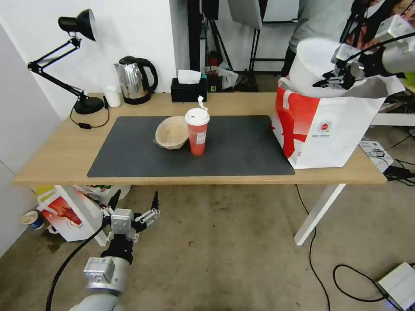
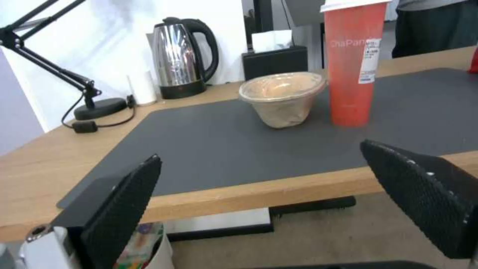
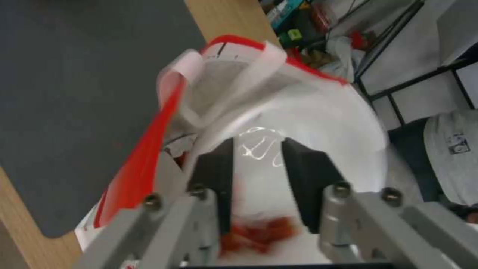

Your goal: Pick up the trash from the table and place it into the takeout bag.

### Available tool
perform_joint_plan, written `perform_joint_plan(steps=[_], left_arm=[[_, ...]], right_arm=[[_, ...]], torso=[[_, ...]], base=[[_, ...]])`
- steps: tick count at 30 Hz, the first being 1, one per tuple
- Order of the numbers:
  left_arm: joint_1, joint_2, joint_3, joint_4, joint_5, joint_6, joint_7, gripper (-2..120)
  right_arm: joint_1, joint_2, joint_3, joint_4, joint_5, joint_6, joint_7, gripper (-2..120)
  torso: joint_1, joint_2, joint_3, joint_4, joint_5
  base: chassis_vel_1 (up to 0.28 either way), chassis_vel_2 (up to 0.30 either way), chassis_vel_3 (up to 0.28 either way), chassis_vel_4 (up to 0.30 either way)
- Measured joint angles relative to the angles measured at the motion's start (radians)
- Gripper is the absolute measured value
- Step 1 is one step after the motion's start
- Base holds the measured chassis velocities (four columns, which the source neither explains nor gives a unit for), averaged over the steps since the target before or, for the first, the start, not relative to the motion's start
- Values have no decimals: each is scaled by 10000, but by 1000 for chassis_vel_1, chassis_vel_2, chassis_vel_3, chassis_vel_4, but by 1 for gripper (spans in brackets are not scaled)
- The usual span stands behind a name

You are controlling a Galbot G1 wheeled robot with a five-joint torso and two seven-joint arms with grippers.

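White plastic bowl (image 1: 312, 65) apparently tipped sideways, right tool (image 1: 329, 82) releasing rim, over takeout bag (image 1: 333, 129)

The light-wood surface (image 1: 56, 160) is carrying a dark grey mat (image 1: 242, 147), a takeout bag (image 1: 328, 134), lamp (image 1: 65, 65), kettle (image 1: 134, 80), tissue box (image 1: 188, 90) and small white cup (image 1: 113, 96); beige pulp bowl (image 1: 171, 132) and red cup (image 1: 197, 131) are standing on the mat.

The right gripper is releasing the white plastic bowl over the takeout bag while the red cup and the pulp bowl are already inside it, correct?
Not quite. The right gripper is releasing the white plastic bowl over the takeout bag, but the head view shows the red cup and pulp bowl still on the table's mat.
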Motion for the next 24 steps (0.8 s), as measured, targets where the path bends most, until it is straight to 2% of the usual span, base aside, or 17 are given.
perform_joint_plan(steps=[1, 2, 3, 6, 8, 10, 11, 15, 21, 24], left_arm=[[0, 0, 0, 0, 0, 0, 0, 100], [0, 0, 0, 0, 0, 0, 0, 100], [0, 0, 0, 0, 0, 0, 0, 100], [0, 0, 0, 0, 0, 0, 0, 100], [0, 0, 0, 0, 0, 0, 0, 100], [0, 0, 0, 0, 0, 0, 0, 100], [0, 0, 0, 0, 0, 0, 0, 100], [0, 0, 0, 0, 0, 0, 0, 100], [0, 0, 0, 0, 0, 0, 0, 100], [0, 0, 0, 0, 0, 0, 0, 100]], right_arm=[[-1, -18, 3, -14, -2, -20, -11, 34], [-17, -40, 10, -46, -6, -30, -17, 40], [-17, -40, 10, -46, -6, -30, -17, 40], [-75, -87, 31, -181, -39, -35, -86, 54], [-75, -97, 32, -223, -55, -35, -110, 57], [-75, -106, 36, -288, -87, -35, -171, 68], [-75, -106, 36, -288, -87, -35, -171, 68], [-58, -106, 36, -303, -122, -24, -200, 88], [-44, -11, 236, -68, 312, 109, 118, 100], [77, 247, 429, 813, 1308, 337, 1191, 100]], torso=[[1, 0, 0, 0, 0], [0, 0, 0, 0, 0], [0, 0, 0, 0, 0], [0, 0, 0, 0, 1], [0, 0, 0, 0, 1], [0, 0, 0, 0, 2], [0, 0, 0, 0, 2], [1, 0, 0, 0, 2], [1, 0, 0, 0, 1], [0, 0, 0, 2, -2]], base=[[0, 0, 0, 0], [0, 0, 0, 0], [0, 0, 0, 0], [0, 0, 0, 0], [0, 0, 0, 0], [0, 0, 0, 0], [0, 0, 0, 0], [0, 0, 0, 0], [0, 0, 0, 0], [0, 0, 0, 0]])
